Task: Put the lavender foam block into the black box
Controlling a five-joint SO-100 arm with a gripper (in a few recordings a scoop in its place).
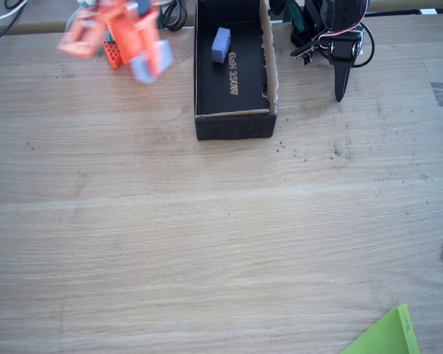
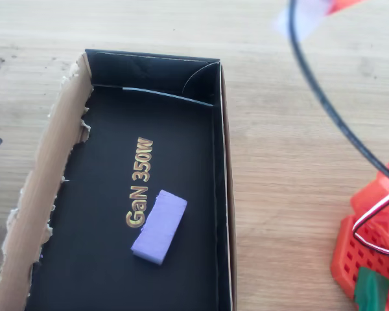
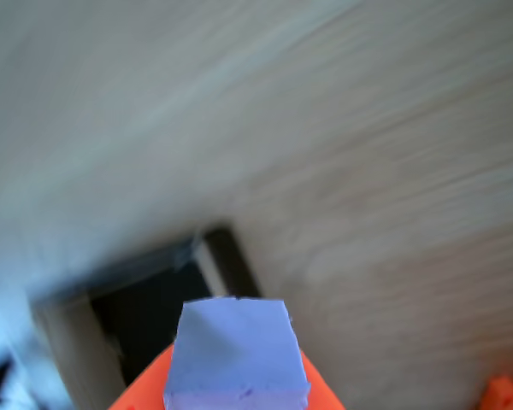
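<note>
In black box [image 2: 65, 155], gold "GaN 350W", lavender block [image 2: 159, 226]

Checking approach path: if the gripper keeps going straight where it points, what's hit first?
Likely the black box near its corner; gripper holds a lavender block. Motion blur leaves depth unclear.

the table [image 1: 207, 243] is pale wood with visible grain, matt. on it, the black box [image 2: 48, 175] is matt cardboard, its raw brown rim torn and rough, with shiny gold lettering on the floor. inside the box, the lavender foam block [image 2: 159, 226] looks soft, matt, finely textured.
</note>
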